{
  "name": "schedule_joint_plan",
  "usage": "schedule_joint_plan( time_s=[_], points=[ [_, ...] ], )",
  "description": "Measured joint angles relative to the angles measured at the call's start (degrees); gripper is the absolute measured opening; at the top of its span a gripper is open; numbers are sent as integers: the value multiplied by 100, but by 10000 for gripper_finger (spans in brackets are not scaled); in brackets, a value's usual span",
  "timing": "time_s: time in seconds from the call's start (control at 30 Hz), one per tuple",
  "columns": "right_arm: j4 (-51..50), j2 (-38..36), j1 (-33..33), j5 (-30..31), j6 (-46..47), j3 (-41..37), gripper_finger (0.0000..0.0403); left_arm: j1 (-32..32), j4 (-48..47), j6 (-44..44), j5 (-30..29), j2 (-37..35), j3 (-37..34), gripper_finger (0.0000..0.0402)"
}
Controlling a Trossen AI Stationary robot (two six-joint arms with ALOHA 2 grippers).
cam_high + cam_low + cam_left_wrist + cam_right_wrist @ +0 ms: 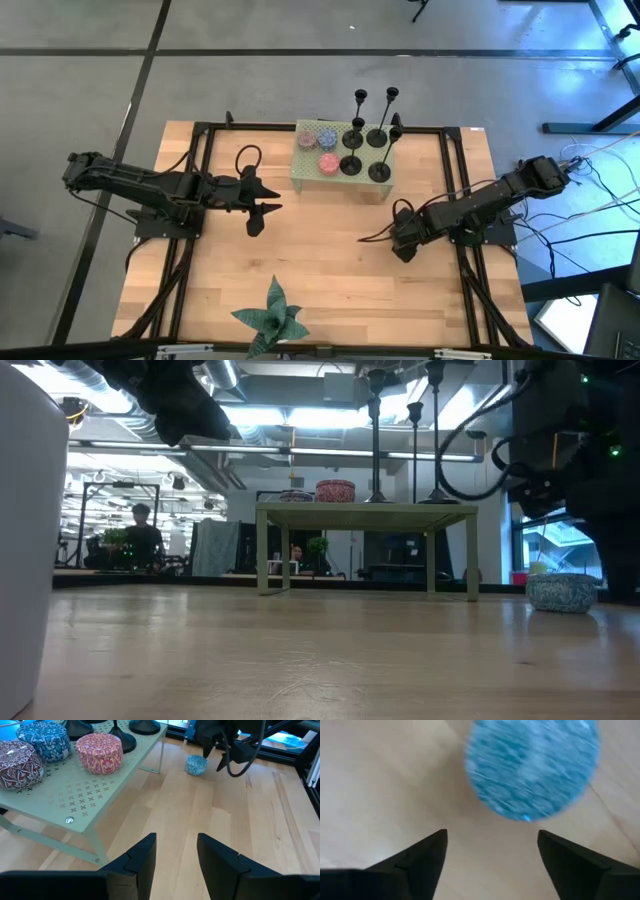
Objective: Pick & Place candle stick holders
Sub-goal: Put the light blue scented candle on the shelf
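Several black candle stick holders (365, 150) stand by their disc bases on the far right part of a pale green perforated stand (310, 175). They have tall stems (375, 440). Their bases also show in the left wrist view (145, 726). My left gripper (262, 212) is open and empty, above the table to the left of the stand; its fingers show in the left wrist view (175, 862). My right gripper (400, 243) is open and points down over a small blue patterned tin (532, 767) on the table, touching nothing.
Three patterned tins (99, 751) sit on the stand's left part. The blue tin (196, 764) lies on the table to the right of the stand. A green star-shaped plant (270, 318) sits at the near edge. Bare wood (330, 260) lies between the arms.
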Motion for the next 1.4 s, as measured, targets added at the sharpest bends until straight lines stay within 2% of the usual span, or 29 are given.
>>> schedule_joint_plan(
  time_s=[0.17, 0.4, 0.5, 0.83, 1.03, 1.4],
  points=[
    [355, -2, -2, 0, -530, 0, 343, 0, 1, 0, -1, 0, 0, 139],
    [-36, -2, -194, 10, -612, 0, 376, 0, 0, 0, -1, 0, 0, 139],
    [-53, -2, -368, 232, -847, 0, 385, 0, 0, 0, -1, 0, 0, 139],
    [528, -2, -1043, 303, -1853, 2, 390, 0, -5, 1, 0, 0, 0, 139],
    [631, -2, -1325, 302, -2039, 2, 390, 0, -42, 2, 0, 0, 0, 139],
    [625, -2, -1340, -46, -1993, 2, 390, 0, -214, 2, 0, 0, 0, 139]
  ],
)
